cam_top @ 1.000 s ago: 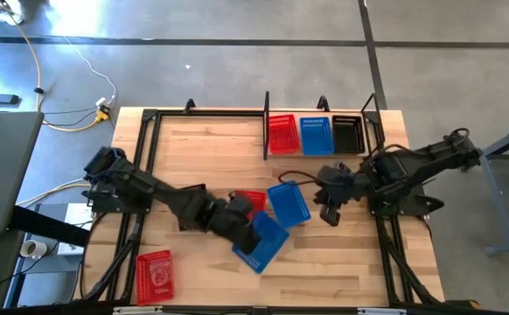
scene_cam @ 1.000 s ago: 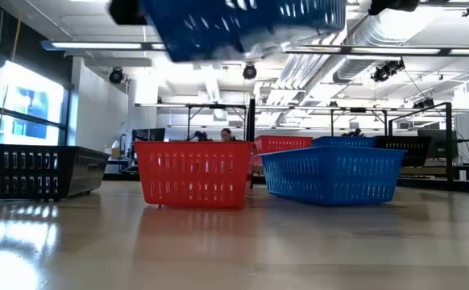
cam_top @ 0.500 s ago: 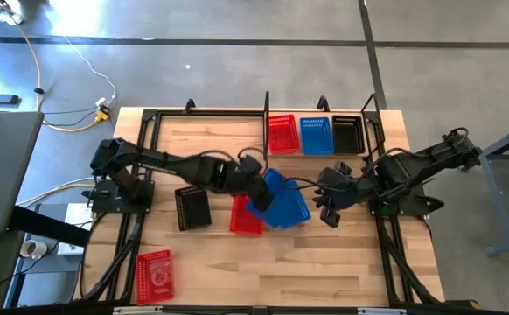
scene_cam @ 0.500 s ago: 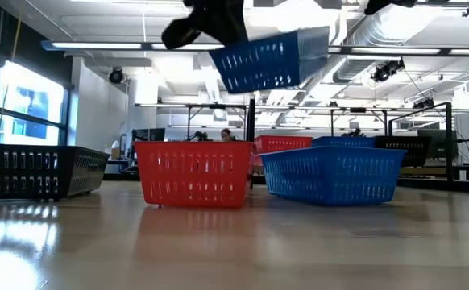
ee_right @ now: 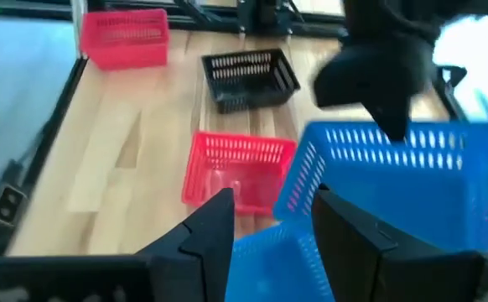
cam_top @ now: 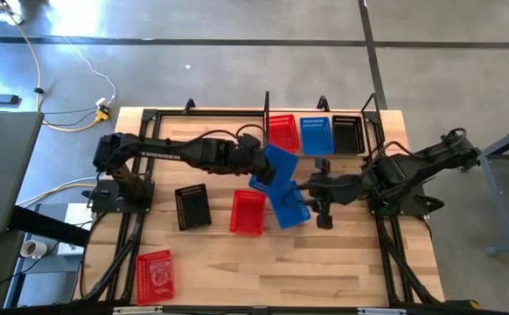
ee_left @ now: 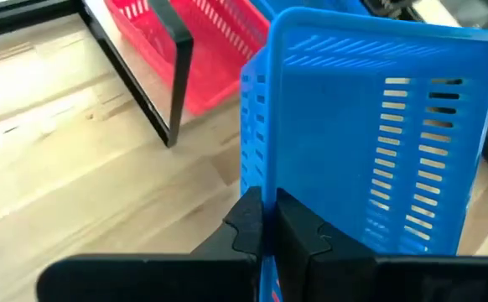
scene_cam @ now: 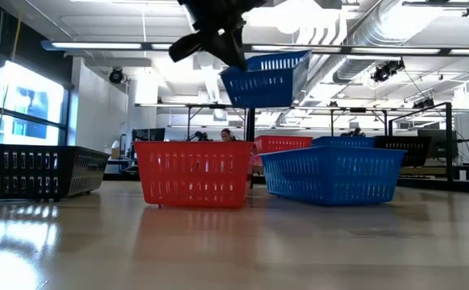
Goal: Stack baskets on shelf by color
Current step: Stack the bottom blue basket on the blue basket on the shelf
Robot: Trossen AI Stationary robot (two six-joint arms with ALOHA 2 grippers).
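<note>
My left gripper (cam_top: 254, 164) is shut on a blue basket (cam_top: 276, 168) that hangs in the air (scene_cam: 267, 79), just in front of the black wire shelf (cam_top: 266, 131). On the shelf stand a red (cam_top: 282, 134), a blue (cam_top: 316, 136) and a black basket (cam_top: 349, 134). A second blue basket (cam_top: 294, 210) rests on its bottom on the table. My right gripper (ee_right: 269, 231) is open, high over that basket's right side, and touches nothing. My left gripper pinches a wall of the blue basket at its edge (ee_left: 265, 197), near a corner, between its two fingers. The fingers slant down at it from the table's left. The basket is lifted clear of the table and hangs nearly upright, a little tilted.
On the table stand a red basket (cam_top: 247, 212) and a black basket (cam_top: 191, 207) near the middle, and another red basket (cam_top: 154, 276) at the near left. Black arm-mount frames (cam_top: 386, 236) run along both sides.
My left gripper has carried the blue basket from the table's near middle toward the far edge, up to the shelf's front. The basket has turned about on the way and stays clear of the table. The baskets on the table have kept still.
</note>
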